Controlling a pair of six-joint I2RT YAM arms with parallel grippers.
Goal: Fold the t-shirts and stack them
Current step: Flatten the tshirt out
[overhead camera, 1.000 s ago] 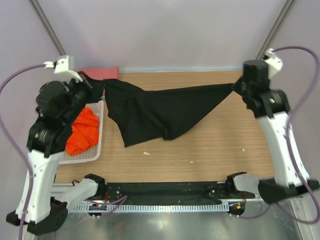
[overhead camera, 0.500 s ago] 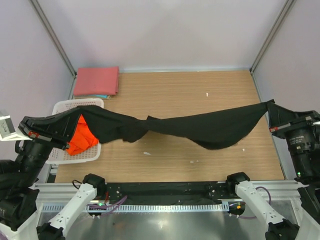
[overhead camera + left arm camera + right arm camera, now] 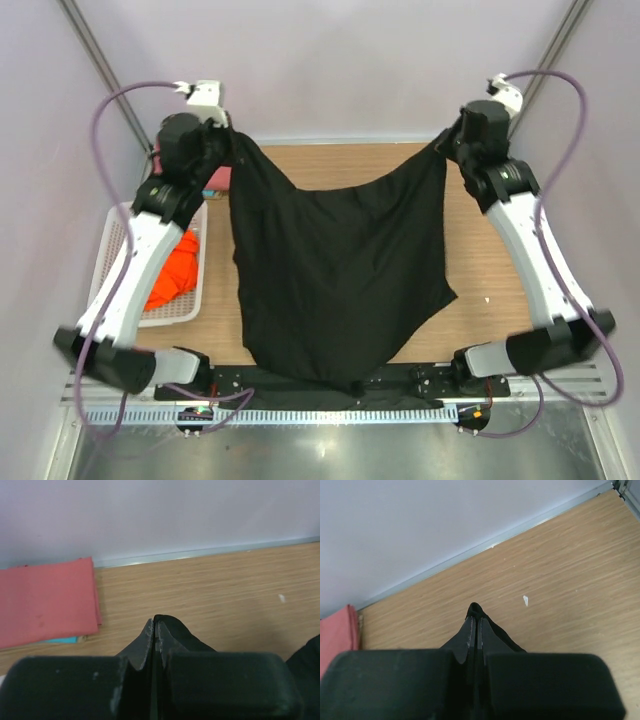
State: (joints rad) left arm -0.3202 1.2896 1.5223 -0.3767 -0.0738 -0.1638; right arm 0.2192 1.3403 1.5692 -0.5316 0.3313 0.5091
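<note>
While both arms reach up and back, the black t-shirt [image 3: 330,270] hangs spread between them.
Top: left gripper [image 3: 228,145] and right gripper [image 3: 447,140] each hold an upper corner. Left wrist: jaws clamped on black cloth, pinkish-red shirt [image 3: 45,602] folded beyond. Right wrist: same tight pinch.

Pale lilac walls [image 3: 330,60] enclose a wooden table [image 3: 340,160] — metal posts [image 3: 88,42] in the corners
</note>
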